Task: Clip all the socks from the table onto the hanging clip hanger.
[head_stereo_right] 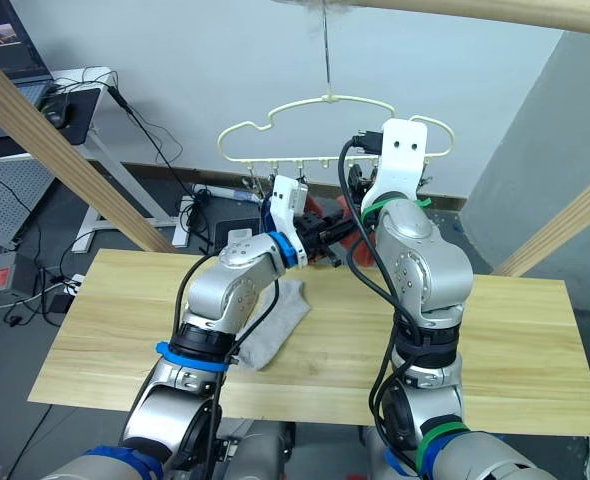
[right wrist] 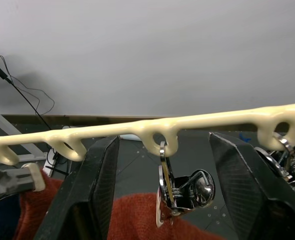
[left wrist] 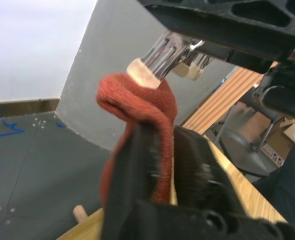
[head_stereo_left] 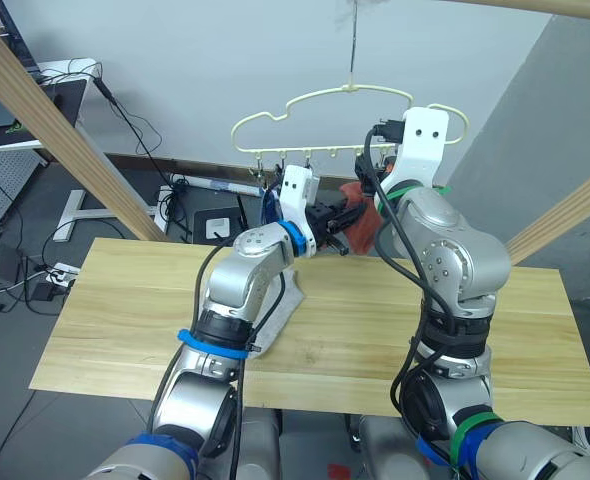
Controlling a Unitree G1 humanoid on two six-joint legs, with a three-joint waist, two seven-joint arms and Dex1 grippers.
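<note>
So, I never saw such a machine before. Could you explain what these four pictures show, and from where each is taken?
This is a humanoid robot with two arms. Two pictures come from its head, looking down; two come from cameras on its wrists. A pale-yellow clip hanger hangs above a wooden table. The left gripper holds a rust red sock up to a metal clip. The right gripper is open around the same clip. A light grey sock lies on the table, and a blue sock hangs behind the left arm.

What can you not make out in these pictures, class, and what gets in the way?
- How many socks remain on the table: the arms cover the middle; one grey sock shows.
- Blue sock on the clip hanger: mostly behind the left wrist.
- Rust-red sock: its lower end hidden by the left pincer.
</note>
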